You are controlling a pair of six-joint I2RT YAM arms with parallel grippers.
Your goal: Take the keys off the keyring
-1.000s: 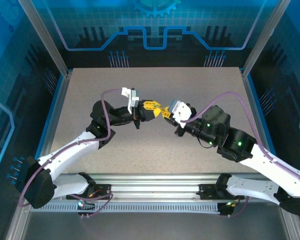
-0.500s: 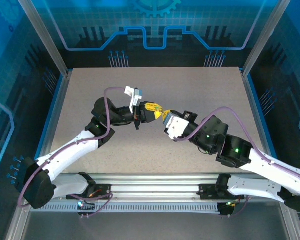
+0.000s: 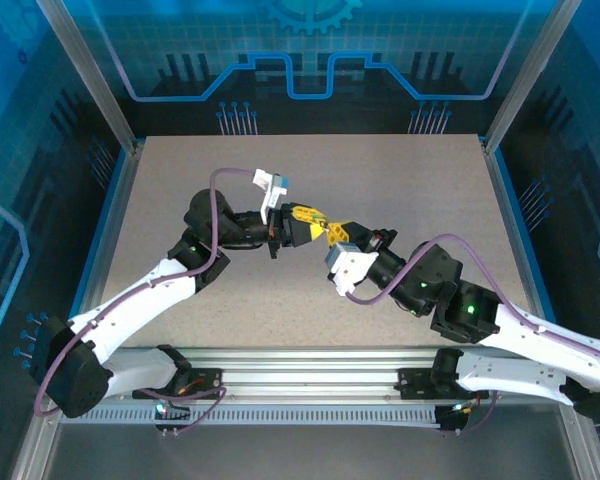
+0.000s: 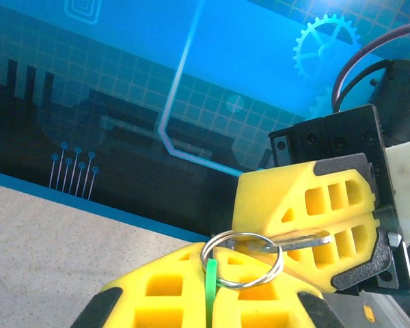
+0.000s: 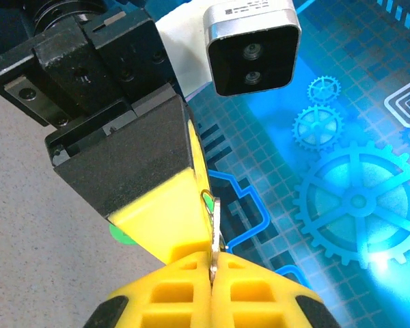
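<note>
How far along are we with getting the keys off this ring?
Done: nothing yet. In hand: the left gripper is shut on the keyring's green piece. The right gripper is shut on a key that looks threaded on the ring, held mid-air. Left: work that key off, then any others, which I cannot count here.

Top cam sits high behind me, looking down on whole table [image 3: 400,170]. Wrist cams v. close, facing each other; both share the keyring [image 4: 222,238].
</note>
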